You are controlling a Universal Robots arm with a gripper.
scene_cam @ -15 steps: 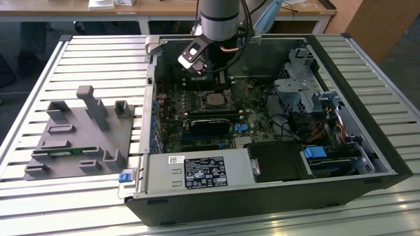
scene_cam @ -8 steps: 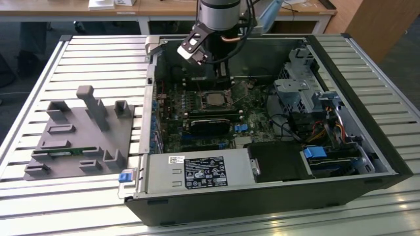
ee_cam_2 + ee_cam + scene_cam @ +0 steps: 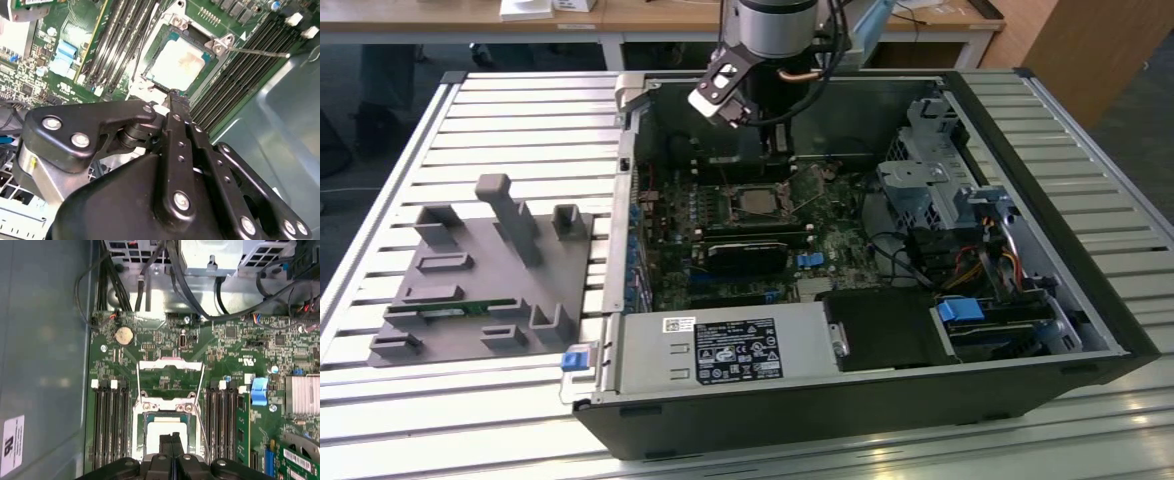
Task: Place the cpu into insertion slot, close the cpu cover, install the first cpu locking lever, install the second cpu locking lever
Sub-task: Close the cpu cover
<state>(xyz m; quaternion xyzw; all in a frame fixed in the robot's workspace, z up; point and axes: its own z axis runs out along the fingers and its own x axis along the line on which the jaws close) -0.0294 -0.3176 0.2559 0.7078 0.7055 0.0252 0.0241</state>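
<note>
**Exterior view.** Silver-and-black robot arm [image 3: 774, 25]: comes down steeply into the open black computer case [image 3: 1101, 300], wrist close to vertical. Black two-finger pincer [image 3: 778, 150]: points down at the green motherboard [image 3: 720, 250]. Small flat square cpu with a silvery-grey top [image 3: 754, 203]: lies below the pincer, near it.

**Second wrist view.** Pincer [image 3: 172, 95]: fingers pressed together, nothing between them. Cpu [image 3: 182, 62]: lies flat inside the square metal-rimmed insertion slot [image 3: 206, 56], just beyond the fingertips. Whether tip and slot rim touch cannot be told. Thin bright metal locking lever [image 3: 260, 51]: sticks out sideways from the slot, clear of the pincer.

**First wrist view.** Pincer [image 3: 172, 436]: fingers meet along a thin seam, directly over the cpu [image 3: 154, 436]. Thin silver frame-shaped cpu cover [image 3: 170, 365]: swung open, off the cpu and beyond it from the pincer, with board showing through its square opening. Lever [image 3: 201, 427]: runs slantwise beside the slot.
</note>
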